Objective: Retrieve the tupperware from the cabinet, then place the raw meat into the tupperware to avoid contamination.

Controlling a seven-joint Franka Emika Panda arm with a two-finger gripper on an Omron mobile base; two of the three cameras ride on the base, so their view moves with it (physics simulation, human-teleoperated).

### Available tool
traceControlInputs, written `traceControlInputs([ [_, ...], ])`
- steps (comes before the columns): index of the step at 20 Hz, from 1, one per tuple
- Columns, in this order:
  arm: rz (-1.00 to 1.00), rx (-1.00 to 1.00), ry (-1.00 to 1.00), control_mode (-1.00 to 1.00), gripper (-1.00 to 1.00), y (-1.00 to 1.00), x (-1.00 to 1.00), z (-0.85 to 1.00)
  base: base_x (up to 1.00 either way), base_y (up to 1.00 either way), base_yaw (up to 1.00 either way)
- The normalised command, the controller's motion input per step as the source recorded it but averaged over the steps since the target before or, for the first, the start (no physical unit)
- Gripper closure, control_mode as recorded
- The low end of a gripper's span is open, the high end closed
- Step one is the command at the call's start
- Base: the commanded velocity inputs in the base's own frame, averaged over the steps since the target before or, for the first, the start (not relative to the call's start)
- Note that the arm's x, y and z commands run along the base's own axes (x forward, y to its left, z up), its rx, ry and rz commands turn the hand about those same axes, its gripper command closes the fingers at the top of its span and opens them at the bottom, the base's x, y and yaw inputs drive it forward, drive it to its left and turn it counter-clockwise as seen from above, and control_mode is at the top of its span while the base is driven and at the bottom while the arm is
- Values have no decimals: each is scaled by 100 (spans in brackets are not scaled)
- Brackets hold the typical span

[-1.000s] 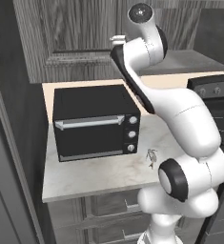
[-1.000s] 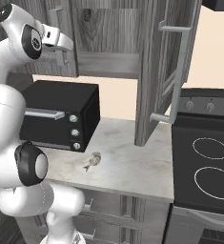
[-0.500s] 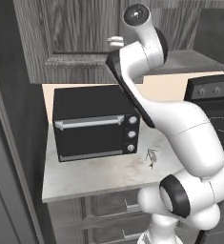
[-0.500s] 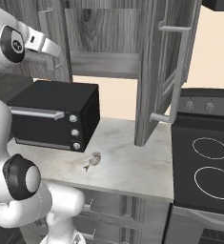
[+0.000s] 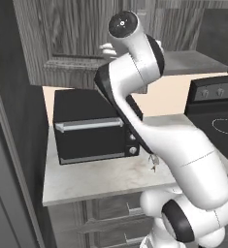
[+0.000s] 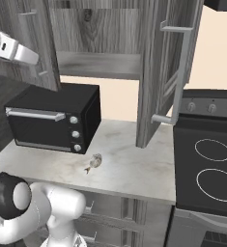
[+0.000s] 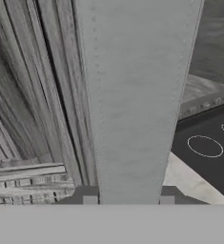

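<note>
Open cabinet (image 6: 161, 72) door juts over counter (image 6: 129, 166), black oven (image 6: 54, 123) fills left, middle free.

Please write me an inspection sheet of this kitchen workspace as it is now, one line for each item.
Surface: pale marbled counter, no spill seen.
Job's things: meat lies on the counter in front of the oven, apart from it. Cabinet above: right door stands open.
Clutter: black oven at the left of the counter, its door closed.
Grippers: gripper is up at the cabinet's left door; its tips sit on both sides of the silver handle and appear to clamp it.
Cables: nothing seen.
Surroundings: black stove right of the counter; drawers below the counter.
</note>
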Motion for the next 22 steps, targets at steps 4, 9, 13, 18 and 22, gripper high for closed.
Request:
traceControlInputs([
  [4,0,-9,-2,-100,100,78,-72,0,0,0,0],
  [9,0,-9,-1,-100,100,86,-73,0,0,0,0],
  [13,0,-10,0,-100,100,92,-64,0,0,0,0],
  [18,-8,-9,0,-100,100,81,-21,-4,0,0,0],
  [22,-10,-2,-3,-100,100,42,-5,-5,0,0,0],
])
